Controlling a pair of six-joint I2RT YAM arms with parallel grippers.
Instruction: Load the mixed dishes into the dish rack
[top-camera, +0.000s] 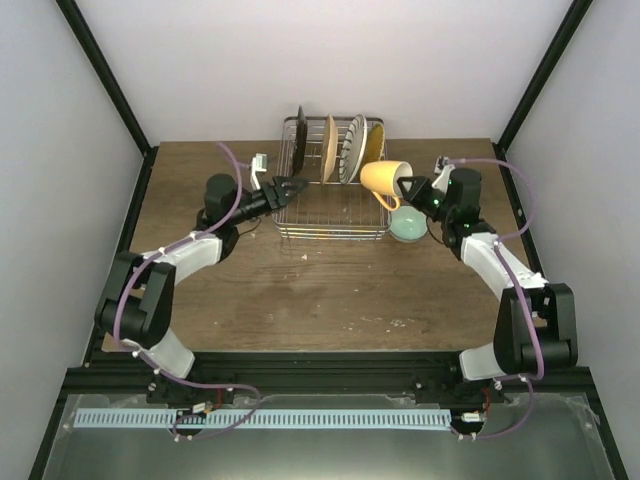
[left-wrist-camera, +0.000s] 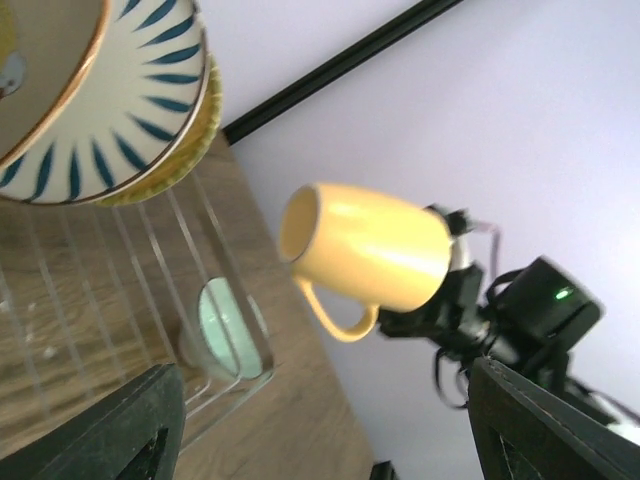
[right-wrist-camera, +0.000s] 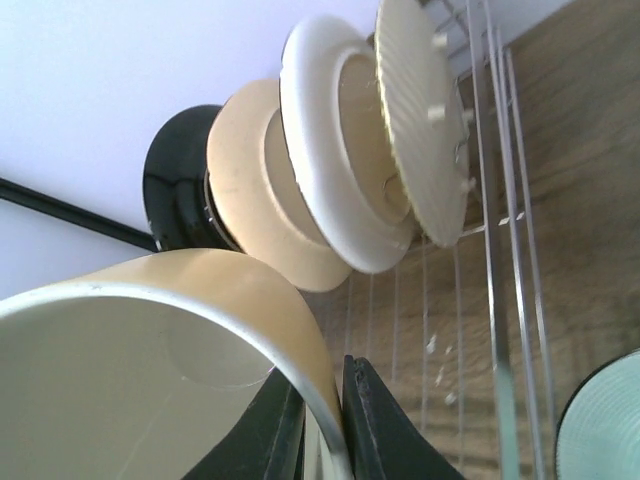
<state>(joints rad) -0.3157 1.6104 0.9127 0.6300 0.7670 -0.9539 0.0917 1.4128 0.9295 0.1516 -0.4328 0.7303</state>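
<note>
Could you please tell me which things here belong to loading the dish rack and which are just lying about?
Belong to the job: dish rack; four plates standing in it; yellow mug, gripped by the right pincer; mint-green bowl beside the rack.
Just lying about: pale specks on the table.

Both arms reach forward, left gripper (top-camera: 297, 187) spread wide, right gripper (top-camera: 408, 186) pinched tight.

We've got a brown wood-grain tabletop (top-camera: 330, 295) with a few pale specks (top-camera: 303, 257) mid-table. White walls (top-camera: 330, 60) on three sides, black frame struts (top-camera: 105, 75) at the corners. Pale slotted strip (top-camera: 300, 417) below the black front rail (top-camera: 320, 375).
</note>
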